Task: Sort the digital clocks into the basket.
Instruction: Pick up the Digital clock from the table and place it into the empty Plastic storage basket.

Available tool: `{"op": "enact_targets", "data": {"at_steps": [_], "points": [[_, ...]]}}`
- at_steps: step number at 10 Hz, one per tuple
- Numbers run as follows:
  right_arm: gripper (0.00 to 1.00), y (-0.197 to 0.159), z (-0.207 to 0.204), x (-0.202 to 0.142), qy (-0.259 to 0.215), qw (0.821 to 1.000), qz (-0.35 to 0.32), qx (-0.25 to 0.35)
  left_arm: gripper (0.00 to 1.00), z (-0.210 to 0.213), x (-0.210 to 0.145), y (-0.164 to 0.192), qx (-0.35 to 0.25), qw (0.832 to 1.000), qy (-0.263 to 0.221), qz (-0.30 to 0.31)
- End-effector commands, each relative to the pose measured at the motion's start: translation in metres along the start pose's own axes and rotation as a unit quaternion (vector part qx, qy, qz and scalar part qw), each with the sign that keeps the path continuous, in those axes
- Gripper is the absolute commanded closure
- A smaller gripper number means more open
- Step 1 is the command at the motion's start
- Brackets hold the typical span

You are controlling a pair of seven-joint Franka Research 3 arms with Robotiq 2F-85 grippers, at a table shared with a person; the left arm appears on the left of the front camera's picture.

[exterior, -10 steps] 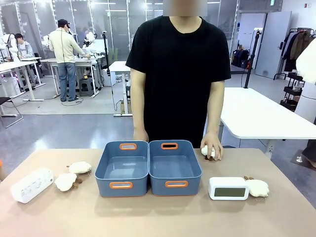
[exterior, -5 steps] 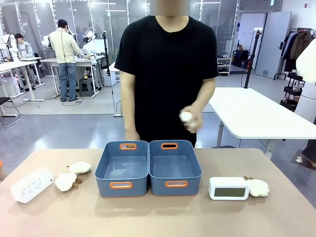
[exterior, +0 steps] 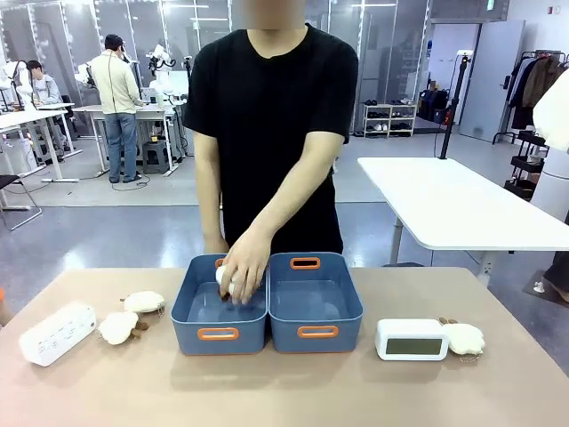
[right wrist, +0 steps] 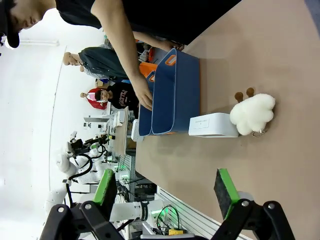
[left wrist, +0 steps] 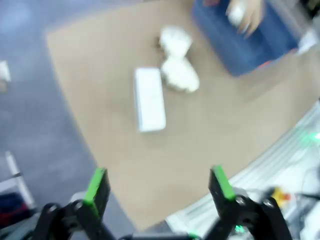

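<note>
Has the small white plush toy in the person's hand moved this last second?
Yes: the toy went from right of the right blue-grey plastic basket to the left basket.

Two blue baskets (exterior: pixel 188 331) (exterior: pixel 348 329), two white clocks (exterior: pixel 57 334) (exterior: pixel 411 339), three cloud plushes (exterior: pixel 144 302) (exterior: pixel 117 327) (exterior: pixel 463 338), perhaps a fourth in the person's hand (exterior: pixel 244 271).

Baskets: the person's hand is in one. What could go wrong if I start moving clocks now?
The person's hand is inside the left basket; an arm reaching there could hit it. The plush toy sits against the right clock, so the right gripper might drag it along.
</note>
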State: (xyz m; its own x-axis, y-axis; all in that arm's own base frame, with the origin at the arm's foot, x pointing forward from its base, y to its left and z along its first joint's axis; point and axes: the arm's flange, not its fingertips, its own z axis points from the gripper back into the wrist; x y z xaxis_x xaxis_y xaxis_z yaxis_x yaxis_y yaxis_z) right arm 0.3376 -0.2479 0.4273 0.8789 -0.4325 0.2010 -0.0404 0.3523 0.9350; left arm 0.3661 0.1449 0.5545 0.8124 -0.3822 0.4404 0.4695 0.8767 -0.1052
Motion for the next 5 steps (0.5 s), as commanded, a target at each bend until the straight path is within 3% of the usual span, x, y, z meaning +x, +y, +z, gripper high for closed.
{"op": "enact_targets", "data": {"at_steps": [1,3,5], "points": [[0.00,0.001,0.001,-0.001,0.001,1.000,0.004,0.003,0.00,-0.050,-0.009,-0.023,0.082,0.993,0.047,-0.078],[0.00,0.001,0.001,-0.001,0.001,1.000,0.004,0.003,0.00,-0.081,-0.002,-0.037,0.096,0.991,0.026,-0.086],[0.00,0.001,0.001,-0.001,0.001,1.000,0.004,0.003,0.00,-0.101,0.005,-0.054,0.084,0.993,0.040,-0.075]]}}
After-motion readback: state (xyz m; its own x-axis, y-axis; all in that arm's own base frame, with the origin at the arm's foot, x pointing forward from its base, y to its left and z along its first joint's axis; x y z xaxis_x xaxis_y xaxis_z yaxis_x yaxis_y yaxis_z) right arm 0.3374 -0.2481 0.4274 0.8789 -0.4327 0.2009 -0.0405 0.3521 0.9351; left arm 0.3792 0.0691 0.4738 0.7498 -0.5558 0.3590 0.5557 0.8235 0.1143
